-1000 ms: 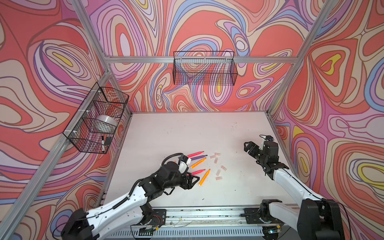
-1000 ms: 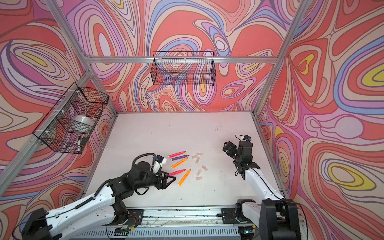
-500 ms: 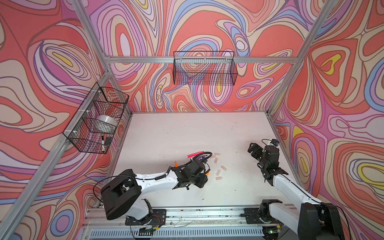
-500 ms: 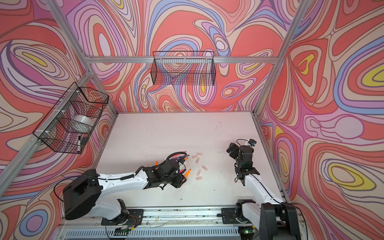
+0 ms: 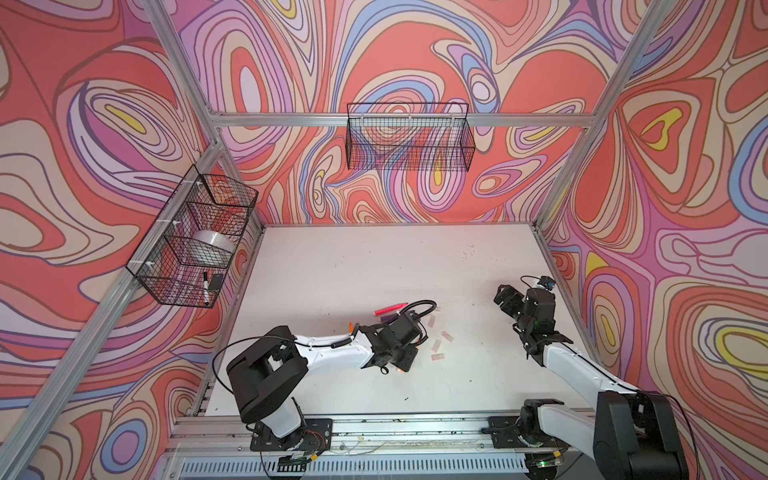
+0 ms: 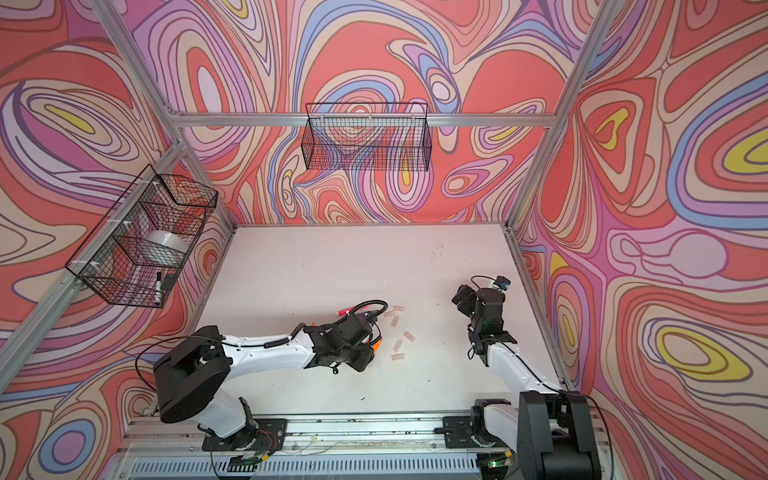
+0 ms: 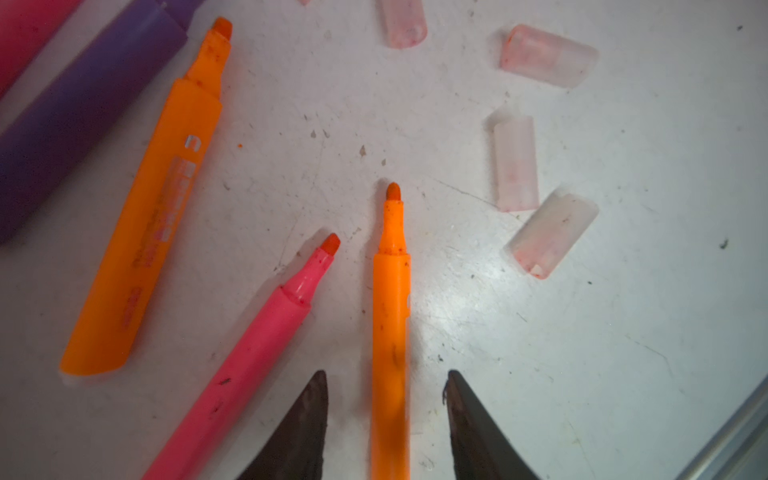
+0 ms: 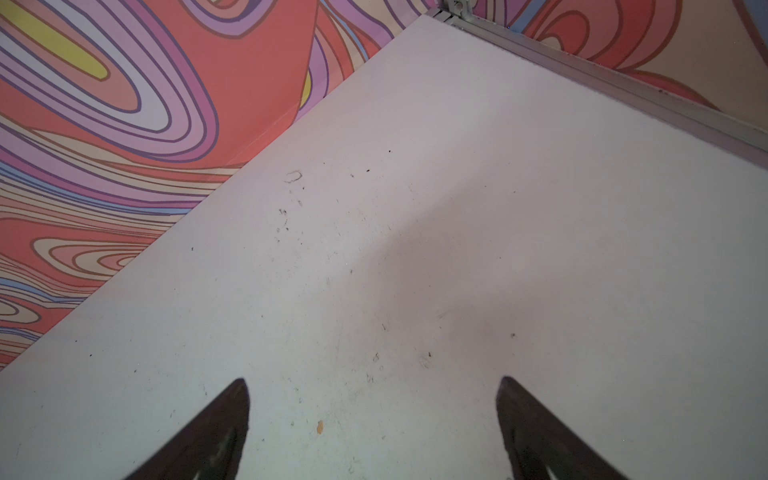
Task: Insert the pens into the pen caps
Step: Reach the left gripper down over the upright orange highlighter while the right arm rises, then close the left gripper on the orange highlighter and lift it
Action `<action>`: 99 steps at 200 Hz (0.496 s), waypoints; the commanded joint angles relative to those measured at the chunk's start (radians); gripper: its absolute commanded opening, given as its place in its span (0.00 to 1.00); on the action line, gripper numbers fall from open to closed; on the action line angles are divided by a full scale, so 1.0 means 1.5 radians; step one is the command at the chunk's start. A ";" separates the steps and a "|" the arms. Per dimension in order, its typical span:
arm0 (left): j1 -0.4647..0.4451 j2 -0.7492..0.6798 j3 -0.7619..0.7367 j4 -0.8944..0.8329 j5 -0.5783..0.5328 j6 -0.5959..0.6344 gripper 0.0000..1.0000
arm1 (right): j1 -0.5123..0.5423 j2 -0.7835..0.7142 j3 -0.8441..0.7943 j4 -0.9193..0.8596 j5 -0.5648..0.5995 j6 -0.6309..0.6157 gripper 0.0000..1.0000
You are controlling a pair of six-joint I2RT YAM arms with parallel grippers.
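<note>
The left gripper [image 7: 385, 376] is straddling the orange pen [image 7: 390, 299] at lower centre, jaws apart, not touching; closing squarely mid-barrel is looking best. The right gripper [image 8: 374, 380] is hanging spread wide, caps [image 7: 515, 162] lying upper right

Scuffed white table [image 5: 374, 257]; pens [image 7: 158, 199] lying flat; pen caps [image 7: 515, 162] beside.

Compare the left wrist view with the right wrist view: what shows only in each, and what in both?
Only the left wrist view: an orange pen lying between the open left fingers, a pink pen, a second orange pen, a purple pen and clear caps. Only the right wrist view: the patterned wall and the open right fingers, with no pens. Both: a metal rail and the white table under dark, spread fingers.
</note>
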 commanded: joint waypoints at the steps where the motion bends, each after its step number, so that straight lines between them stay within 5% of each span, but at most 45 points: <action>1: -0.010 0.019 0.025 -0.066 -0.018 0.010 0.46 | 0.003 0.003 0.014 0.004 -0.004 -0.004 0.96; 99: -0.051 0.104 0.074 -0.124 -0.080 0.002 0.35 | 0.003 -0.007 0.007 0.004 -0.004 -0.002 0.95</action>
